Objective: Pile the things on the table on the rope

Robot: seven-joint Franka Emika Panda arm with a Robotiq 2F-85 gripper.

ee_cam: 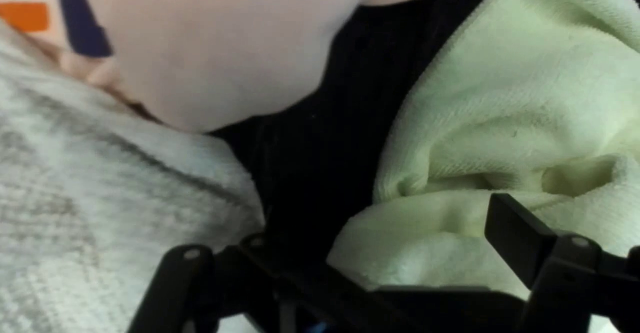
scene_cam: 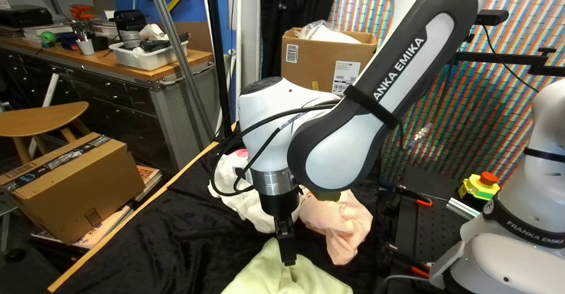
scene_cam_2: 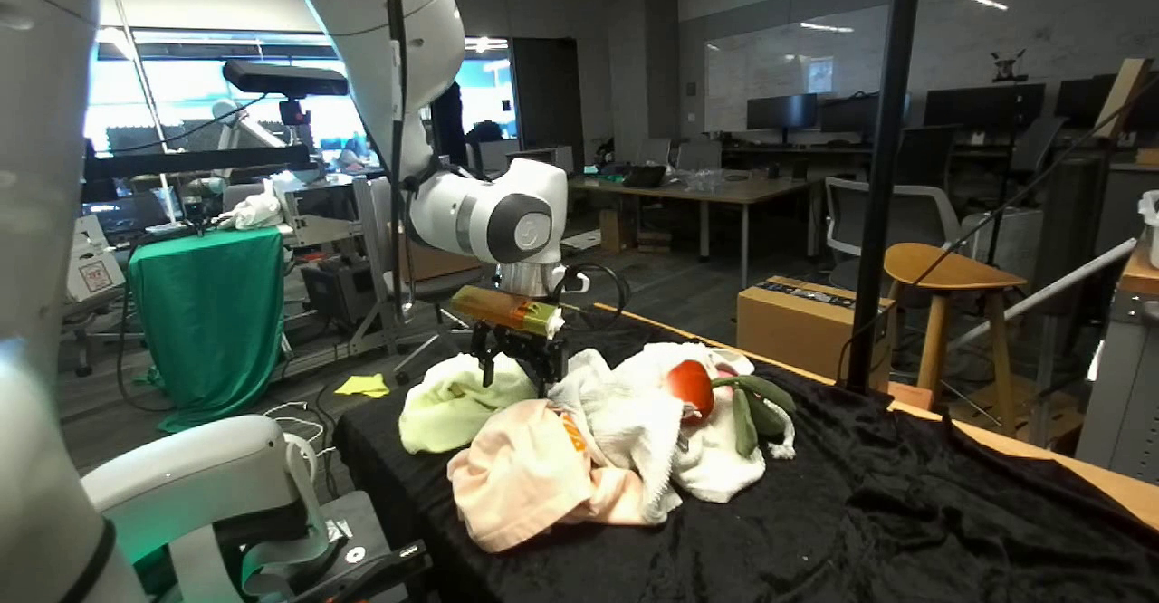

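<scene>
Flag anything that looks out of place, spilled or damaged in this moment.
A yellow scrap, cloth or paper I can't tell, appears to lie on the floor beyond the black-covered table, apart from the pale green cloth and pink cloth bunched on it. It looks stray, perhaps dropped. No spill or damage stands out.

In an exterior view | green cloth [scene_cam: 267, 277]: cropped at bottom | white cloth [scene_cam: 248, 210]: partly behind arm [scene_cam: 344, 139]
</scene>
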